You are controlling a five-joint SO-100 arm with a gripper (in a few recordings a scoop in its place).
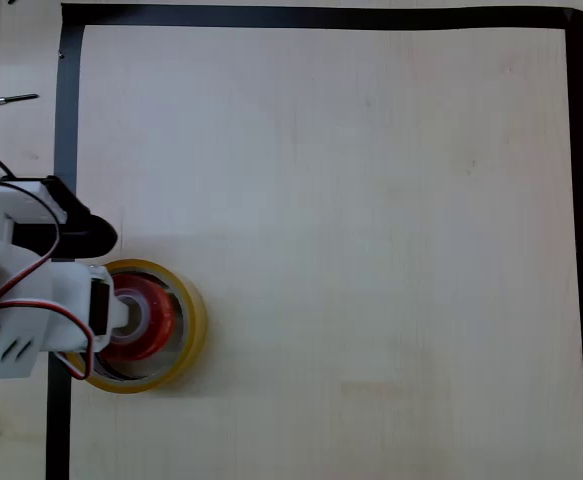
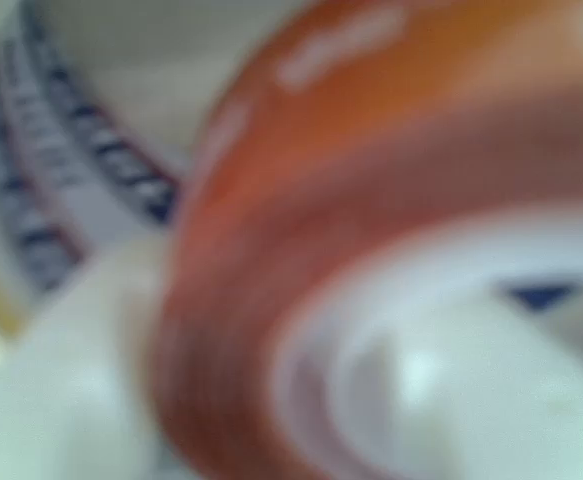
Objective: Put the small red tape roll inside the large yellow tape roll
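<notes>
The white gripper (image 1: 131, 312) seems clamped on the small glossy red tape roll (image 1: 151, 322), sitting inside the large yellowish tape ring (image 1: 193, 318) at the table's eight o'clock; lifting without releasing could drag it out.

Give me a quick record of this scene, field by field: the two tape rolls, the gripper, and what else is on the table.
red roll: small red tape roll sits inside the hole of the large yellow tape roll
yellow roll: flat on the table, near the left black tape border
gripper: gripper over the red roll; grip state unclear
wrist view: blurred, red roll close up
</notes>
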